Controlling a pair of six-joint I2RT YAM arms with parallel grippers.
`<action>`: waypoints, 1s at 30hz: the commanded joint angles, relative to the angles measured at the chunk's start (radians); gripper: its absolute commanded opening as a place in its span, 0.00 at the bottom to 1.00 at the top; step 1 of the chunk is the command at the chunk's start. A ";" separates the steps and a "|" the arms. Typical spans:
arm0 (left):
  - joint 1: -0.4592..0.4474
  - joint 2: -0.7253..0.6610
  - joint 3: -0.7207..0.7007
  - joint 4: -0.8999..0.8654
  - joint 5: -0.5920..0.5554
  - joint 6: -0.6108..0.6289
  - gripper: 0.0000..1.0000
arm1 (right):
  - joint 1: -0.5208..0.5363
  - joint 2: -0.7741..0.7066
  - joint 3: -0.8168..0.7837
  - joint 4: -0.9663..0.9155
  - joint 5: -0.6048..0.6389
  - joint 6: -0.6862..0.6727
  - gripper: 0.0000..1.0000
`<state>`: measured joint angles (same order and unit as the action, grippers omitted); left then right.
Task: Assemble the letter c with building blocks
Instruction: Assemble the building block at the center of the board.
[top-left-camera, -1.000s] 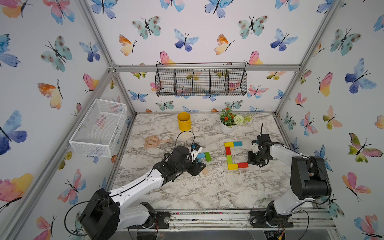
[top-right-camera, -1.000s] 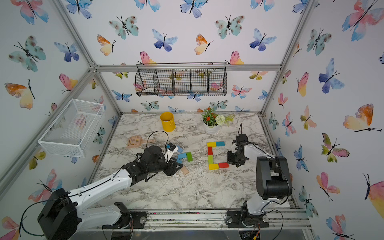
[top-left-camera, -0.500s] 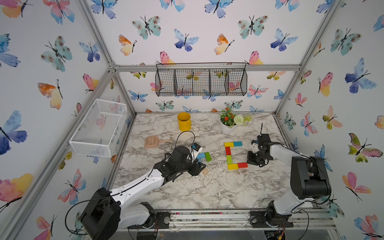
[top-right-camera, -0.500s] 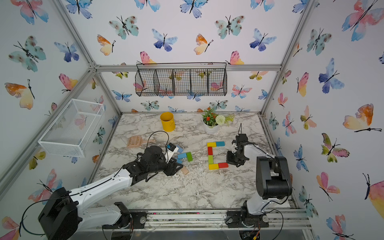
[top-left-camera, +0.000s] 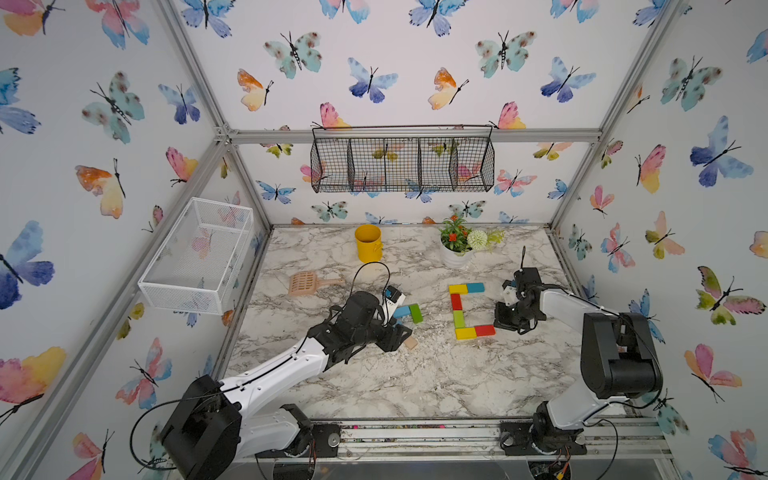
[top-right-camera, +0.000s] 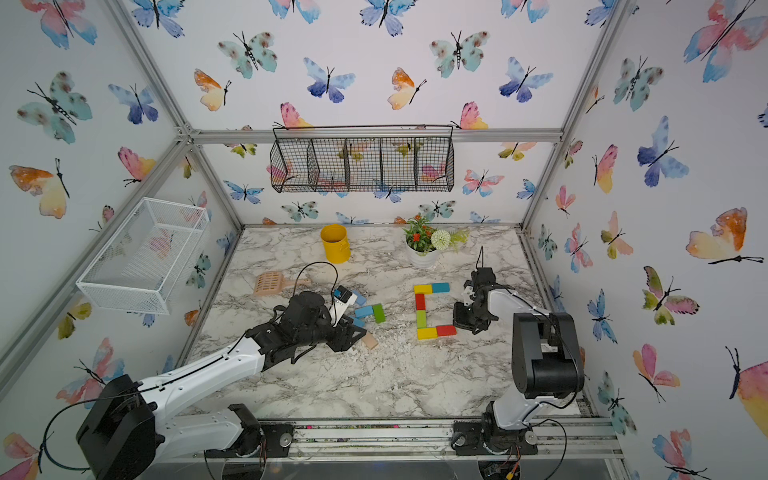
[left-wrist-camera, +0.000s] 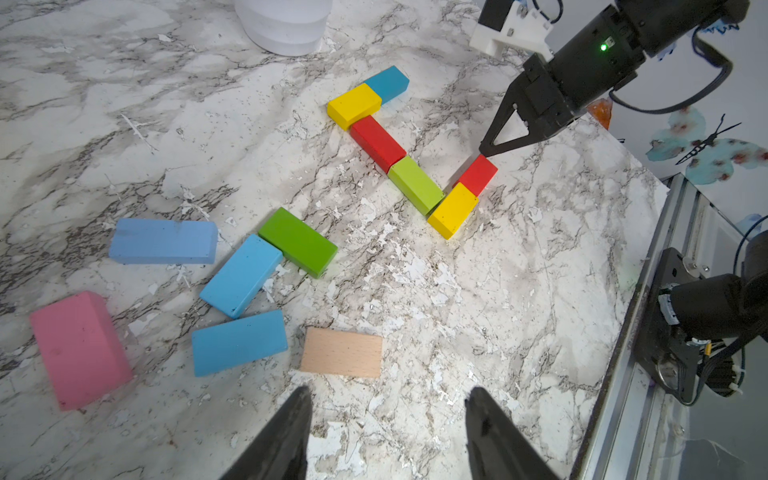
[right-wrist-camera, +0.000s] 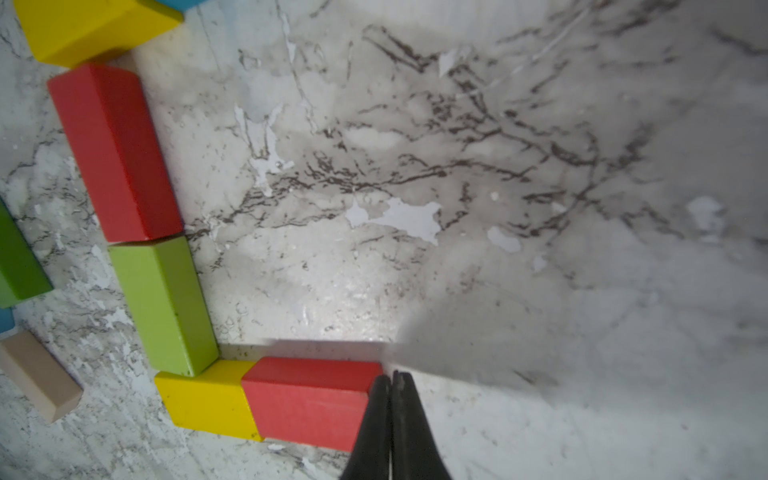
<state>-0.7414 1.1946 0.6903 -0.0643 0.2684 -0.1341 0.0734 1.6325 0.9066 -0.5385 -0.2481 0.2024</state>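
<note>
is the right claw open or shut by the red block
Shut. The right claw has its two black tips pressed together, nothing between them, at the end of the red block.

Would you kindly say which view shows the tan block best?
Left wrist view: the tan block lies whole and close. Both top views show it tiny; the right wrist view catches it at the edge.

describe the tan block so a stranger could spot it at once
On the marble table, find the loose blocks near the left gripper, apart from the coloured C. The tan block lies flat nearest the gripper's open jaws. It alone is bare wood; its neighbours are blue, green and pink.
</note>
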 joint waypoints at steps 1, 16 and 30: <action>-0.003 0.001 0.025 -0.001 -0.001 0.012 0.60 | -0.001 -0.055 0.014 -0.017 0.059 0.033 0.13; -0.007 -0.031 0.011 -0.003 -0.094 -0.028 0.60 | 0.010 -0.170 -0.041 -0.009 -0.095 0.020 0.35; -0.009 -0.055 0.007 -0.047 -0.299 -0.131 0.58 | 0.190 -0.172 0.046 -0.044 -0.118 0.083 0.54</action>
<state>-0.7464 1.1564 0.6903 -0.0753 0.0402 -0.2302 0.2153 1.4631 0.9070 -0.5568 -0.3637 0.2588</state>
